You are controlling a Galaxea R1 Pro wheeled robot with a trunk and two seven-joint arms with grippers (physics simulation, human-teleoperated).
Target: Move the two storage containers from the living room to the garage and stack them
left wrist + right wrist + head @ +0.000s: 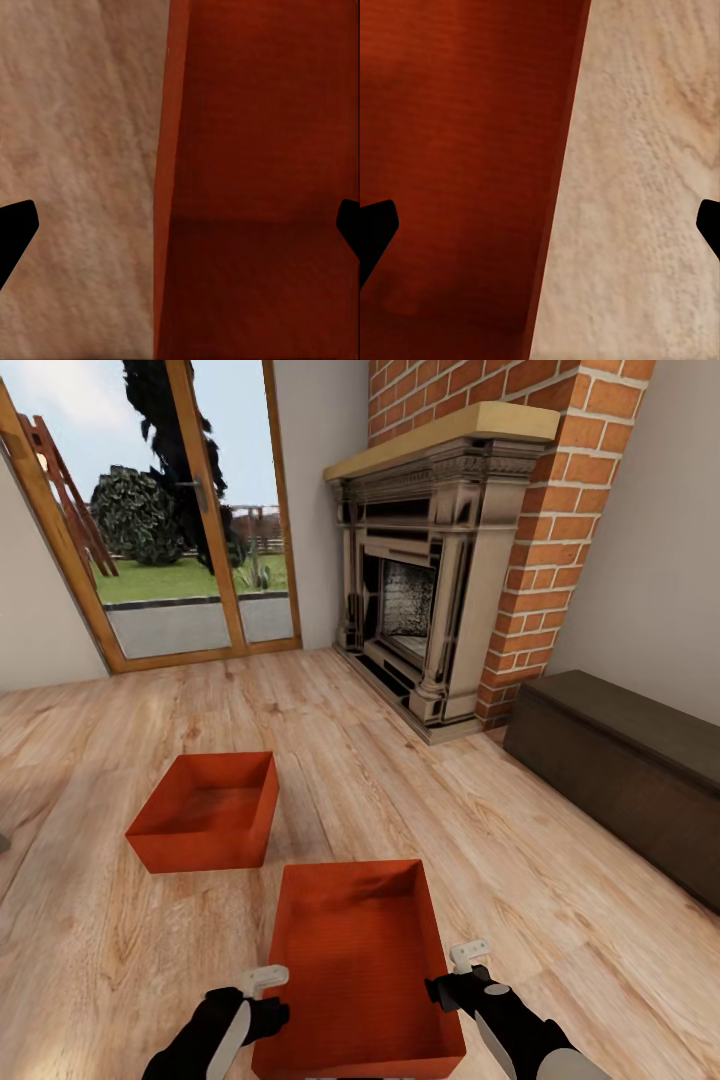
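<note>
Two red-orange open-top storage containers stand on the light wood planks of the living room (400, 760). The near container (355, 960) lies right in front of me, and the far container (210, 810) sits a short way beyond it to the left. My left gripper (262, 1000) (180, 229) is open, its fingers straddling the near container's left wall (165, 187). On the other side, my right gripper (462, 970) (540, 229) is open astride the right wall (559, 217). The garage and its floor are out of view.
A brick fireplace (430, 590) rises at the back right. A dark brown long chest (630, 770) runs along the right wall. Glass patio doors (170, 530) stand at the back left. Bare wood planks surround both containers.
</note>
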